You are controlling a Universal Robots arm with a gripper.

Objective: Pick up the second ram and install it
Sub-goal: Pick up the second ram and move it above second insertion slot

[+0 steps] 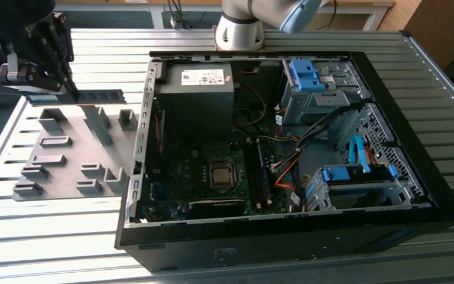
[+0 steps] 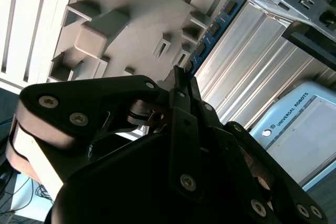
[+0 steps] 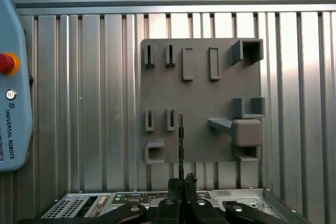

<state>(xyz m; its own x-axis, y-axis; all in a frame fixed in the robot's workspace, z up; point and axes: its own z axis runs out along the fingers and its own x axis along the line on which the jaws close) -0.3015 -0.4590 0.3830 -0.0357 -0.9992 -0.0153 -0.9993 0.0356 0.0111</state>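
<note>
**The second ram** point(image 1: 97, 96), a thin chip-faced strip, is clamped near its middle in the closed gripper point(image 1: 73, 92). Its length points toward the computer case point(image 1: 290, 56). It hangs over the far edge of the grey holder plate point(image 1: 69, 160), apparently clear of the holder blocks and well apart from the motherboard point(image 1: 203, 177). In the second wrist view the strip runs straight out from the gripper. Plate and case rest on the slatted bench point(image 1: 54, 248).

Judged step: transport. Good practice is a firm, square grip on the board's edges, with the strip kept level and untwisted.
</note>
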